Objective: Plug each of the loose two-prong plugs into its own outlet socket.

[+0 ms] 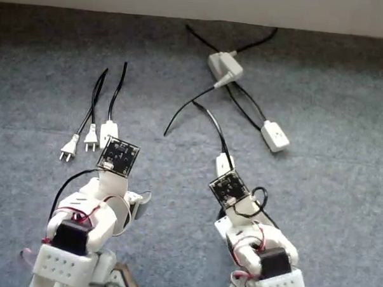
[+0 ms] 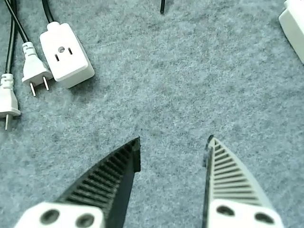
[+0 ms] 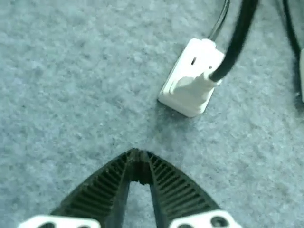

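Left jaws hung apart over the worktop [image 2: 199,80], probably set to grab a loose plug [image 2: 34,71] lying just beside its socket [image 2: 66,54]. Right jaws were together, near a filled socket [image 3: 190,85].

Grey carpet [image 1: 346,93] with loose plugs [image 1: 68,147], white outlet sockets [image 1: 274,136], black cords [image 1: 98,95]

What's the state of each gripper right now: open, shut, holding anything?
Left gripper: open, holding nothing.
Right gripper: shut, empty.
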